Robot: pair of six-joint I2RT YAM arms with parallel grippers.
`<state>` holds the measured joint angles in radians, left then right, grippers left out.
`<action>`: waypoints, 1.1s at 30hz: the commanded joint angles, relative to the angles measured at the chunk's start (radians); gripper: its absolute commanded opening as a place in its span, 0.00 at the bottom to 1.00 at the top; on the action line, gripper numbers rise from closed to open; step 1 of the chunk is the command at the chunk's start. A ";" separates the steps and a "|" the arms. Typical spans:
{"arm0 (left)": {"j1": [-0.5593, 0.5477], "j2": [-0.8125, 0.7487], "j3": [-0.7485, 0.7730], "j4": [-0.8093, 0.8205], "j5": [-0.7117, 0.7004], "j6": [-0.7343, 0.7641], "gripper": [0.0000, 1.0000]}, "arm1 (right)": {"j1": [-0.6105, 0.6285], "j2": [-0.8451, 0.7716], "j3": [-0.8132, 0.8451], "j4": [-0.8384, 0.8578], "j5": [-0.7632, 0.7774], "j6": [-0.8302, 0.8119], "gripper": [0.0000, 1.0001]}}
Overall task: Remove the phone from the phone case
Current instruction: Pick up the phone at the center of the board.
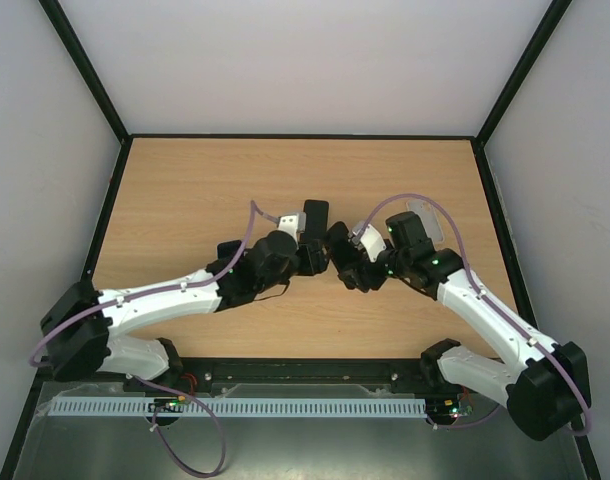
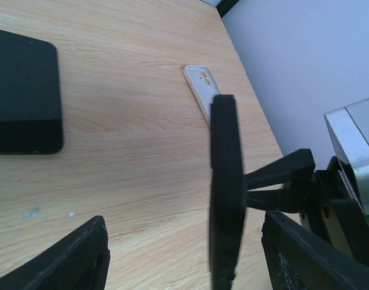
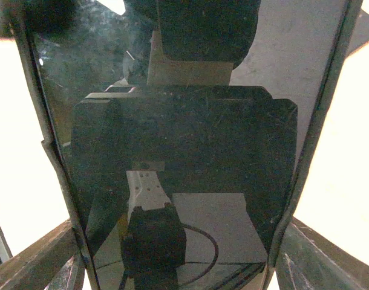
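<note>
The phone [image 3: 184, 139] is a black slab standing on edge above the table, its glossy screen filling the right wrist view. My right gripper [image 3: 178, 266] is shut on it, one finger on each long edge. In the left wrist view the phone [image 2: 225, 181] shows edge-on between my left gripper's [image 2: 184, 266] wide-open jaws, closer to the right jaw and touching neither. The pale phone case [image 2: 201, 84] lies flat on the table beyond it, apart from the phone. From above, the case [image 1: 428, 213] lies beside the right arm. Both grippers, left [image 1: 320, 255] and right [image 1: 338, 250], meet at mid-table.
A second black phone [image 2: 21, 90] lies flat on the wood left of my left gripper; it shows from above [image 1: 315, 214] just behind the grippers. The table's right edge and black frame [image 1: 500, 220] run close past the case.
</note>
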<state>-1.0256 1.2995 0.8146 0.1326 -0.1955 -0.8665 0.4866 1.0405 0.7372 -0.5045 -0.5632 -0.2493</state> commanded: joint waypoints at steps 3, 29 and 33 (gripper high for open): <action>-0.017 0.093 0.098 0.059 0.046 0.059 0.66 | 0.006 0.007 0.001 0.101 -0.015 0.016 0.44; -0.021 0.222 0.168 0.107 0.034 0.059 0.10 | 0.006 -0.014 -0.008 0.123 0.034 0.032 0.44; -0.021 0.213 0.162 0.108 0.028 0.060 0.04 | 0.005 -0.018 -0.008 0.123 0.029 0.028 0.50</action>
<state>-1.0393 1.5131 0.9813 0.1814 -0.1719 -0.7876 0.4858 1.0443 0.7273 -0.4519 -0.5423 -0.2211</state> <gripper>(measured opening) 0.109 0.714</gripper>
